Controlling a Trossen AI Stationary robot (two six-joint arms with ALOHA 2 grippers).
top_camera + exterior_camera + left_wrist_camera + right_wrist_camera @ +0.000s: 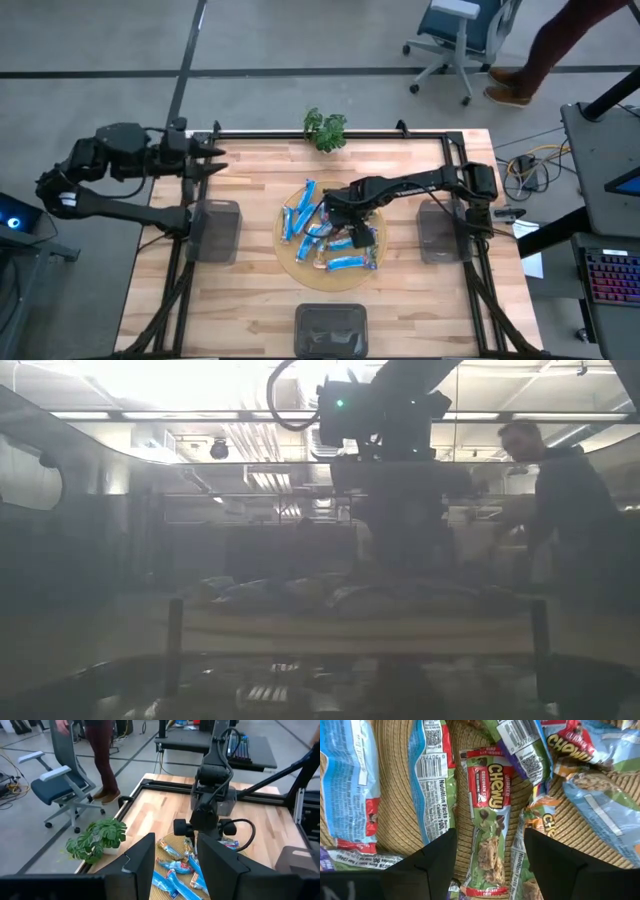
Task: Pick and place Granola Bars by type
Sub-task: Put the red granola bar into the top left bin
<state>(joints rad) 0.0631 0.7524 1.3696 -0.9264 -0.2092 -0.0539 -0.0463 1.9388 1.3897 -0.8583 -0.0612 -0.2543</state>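
Granola Bars [328, 235]: we count roughly a dozen, mostly blue-wrapped, heaped on a round woven tray [287, 258] at the middle of the wooden table [250, 300]. We list three grey bins: left [213, 230], right [439, 231], near edge [331, 329]. Right gripper [490, 857]: low over the pile, fingers spread to either side of one red-labelled bar [489, 820], gripping nothing. Left gripper [175, 865]: raised at the far left corner, partly open, empty. Small potted plant [325, 129]: far edge.
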